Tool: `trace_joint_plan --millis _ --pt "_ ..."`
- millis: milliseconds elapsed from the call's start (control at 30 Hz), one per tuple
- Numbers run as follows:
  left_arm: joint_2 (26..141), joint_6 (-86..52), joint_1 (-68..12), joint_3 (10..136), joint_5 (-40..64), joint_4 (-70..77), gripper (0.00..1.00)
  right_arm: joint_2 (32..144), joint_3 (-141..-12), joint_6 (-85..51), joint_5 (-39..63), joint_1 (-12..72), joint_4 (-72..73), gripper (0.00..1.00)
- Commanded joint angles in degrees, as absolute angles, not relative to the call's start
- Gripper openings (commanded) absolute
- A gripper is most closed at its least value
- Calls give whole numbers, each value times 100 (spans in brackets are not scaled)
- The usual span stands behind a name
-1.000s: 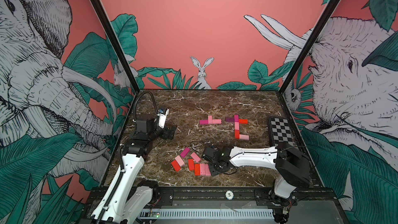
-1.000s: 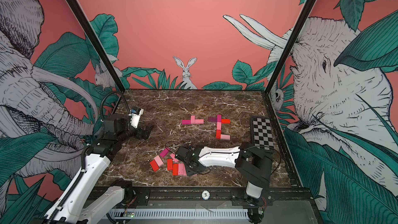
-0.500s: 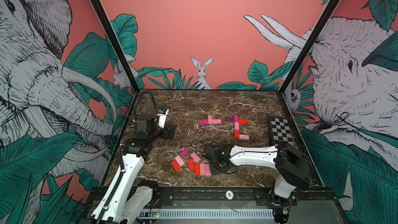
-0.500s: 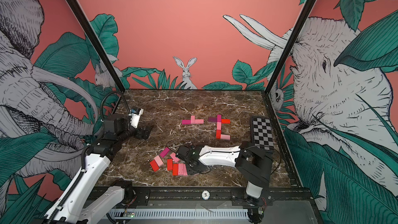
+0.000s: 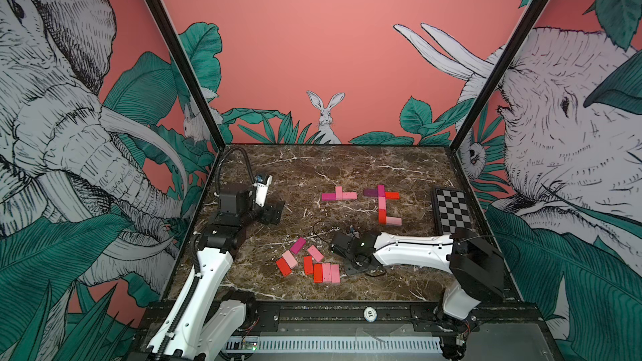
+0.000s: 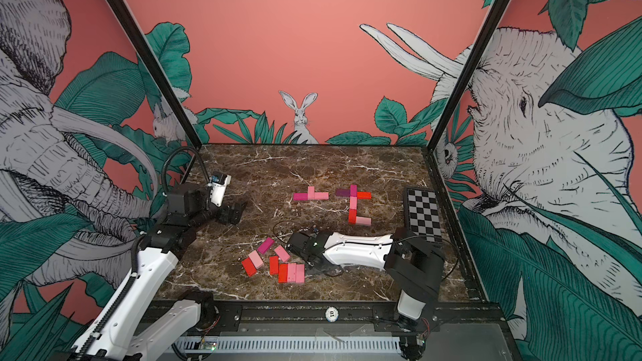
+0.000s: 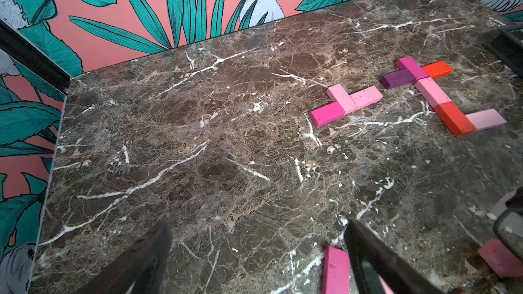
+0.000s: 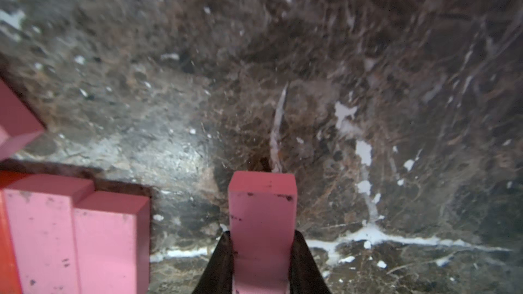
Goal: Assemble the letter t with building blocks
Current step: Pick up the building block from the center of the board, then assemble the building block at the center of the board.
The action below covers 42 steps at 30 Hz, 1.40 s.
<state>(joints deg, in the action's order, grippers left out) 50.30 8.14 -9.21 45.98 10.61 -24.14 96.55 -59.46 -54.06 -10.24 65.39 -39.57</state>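
Right gripper (image 8: 261, 236) has just clamped a pink block (image 8: 263, 202), long axis straight ahead, unfinished t (image 5: 338, 196) at twelve o'clock.

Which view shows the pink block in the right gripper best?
The right wrist view: the pink block sits close up, clamped between the right gripper's dark fingers. In both top views the gripper's body hides it. The left wrist view does not clearly show it.

This is a robot lab cell. White-and-black robot arms (image 5: 208, 272) stand at a brown marble-look surface (image 5: 312, 168), walled in by salmon-pink jungle-mural panels (image 5: 312, 46).
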Motion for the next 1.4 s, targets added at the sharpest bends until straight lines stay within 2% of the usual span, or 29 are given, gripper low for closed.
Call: trace_joint_plan --millis 0,267,500,633,900,1067,1367 --pt "5031 804 -905 4735 1020 -2538 97 9625 -6293 -5016 -1608 6409 -4252 0" --pt "5002 809 -905 4735 1016 -2540 98 9944 -7234 -4552 -2113 5873 -4606 0" --pt "4990 791 -905 4723 1037 -2531 97 10142 -8197 -3676 -1652 5088 -4730 0" --pt "4946 804 -901 4724 993 -2531 97 10338 -8644 -3683 -1655 4929 -4728 0" --pt "4895 808 -910 4695 963 -2531 97 11078 -9161 -3731 -785 4593 -4245 0" --pt "4914 801 -905 4711 974 -2517 97 11489 -9598 -3816 -983 4539 -4391 0" --pt "4911 801 -907 4720 1015 -2514 97 12407 -10455 -4059 -755 4531 -4818 0"
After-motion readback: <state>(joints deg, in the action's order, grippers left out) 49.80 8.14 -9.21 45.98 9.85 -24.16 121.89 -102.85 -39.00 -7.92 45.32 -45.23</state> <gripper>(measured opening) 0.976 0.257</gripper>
